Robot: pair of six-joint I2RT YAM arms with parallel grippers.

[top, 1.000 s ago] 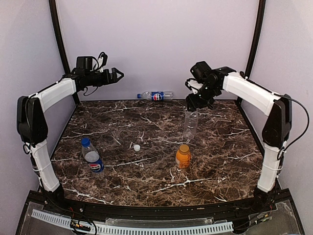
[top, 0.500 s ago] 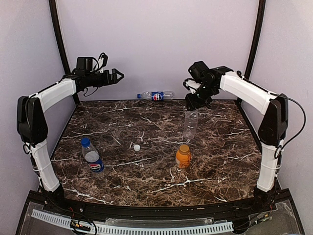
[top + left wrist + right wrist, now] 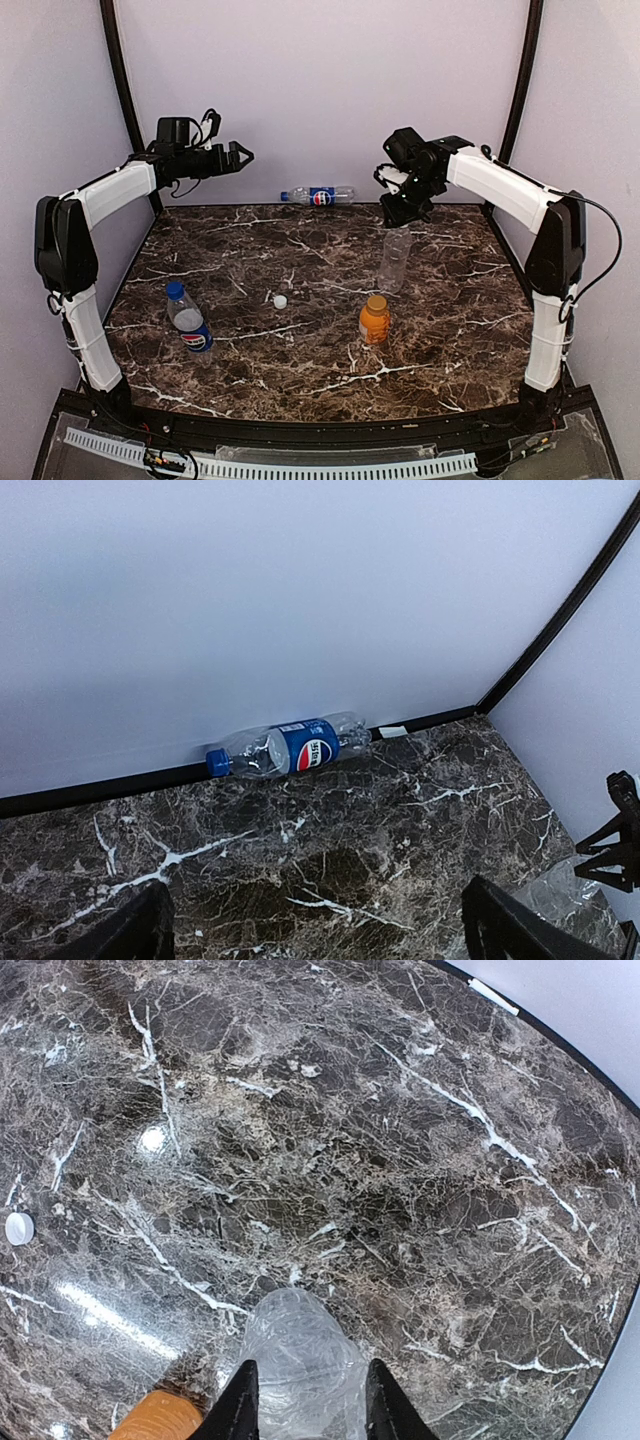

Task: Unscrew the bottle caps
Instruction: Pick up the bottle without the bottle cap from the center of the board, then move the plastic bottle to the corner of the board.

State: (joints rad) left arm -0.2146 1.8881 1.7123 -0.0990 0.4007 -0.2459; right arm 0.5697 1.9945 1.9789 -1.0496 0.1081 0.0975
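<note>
The right gripper (image 3: 403, 214) sits at the top of the clear unlabelled bottle (image 3: 394, 262), its 2 fingers (image 3: 240, 1405) closed in against either side of the bottle's upper part, apparently pinching it. The bottle runs straight down from the gripper, its long axis near vertical with a slight tilt. Whether its base rests on the worktop (image 3: 300, 375) I cannot tell. It carries no cap; a white cap (image 3: 280, 300) lies loose near the middle of the worktop, well apart to the left.

The orange bottle (image 3: 374, 322) stands upright just in front of the clear one, orange cap (image 3: 376, 300) on, and is nearer the right arm.

The left gripper (image 3: 245, 153) hangs in the air with its jaws spread wide and empty. Ahead of it and lower, 1 Pepsi bottle (image 3: 290, 750) lies on its side against the back wall (image 3: 320, 90), long axis along the wall, blue cap (image 3: 217, 762) toward the left arm's side. A 2nd Pepsi bottle (image 3: 188, 322) stands at front left, capped, nearer the left arm.

The wall crowds the lying bottle from behind; the worktop's middle offers open room.
</note>
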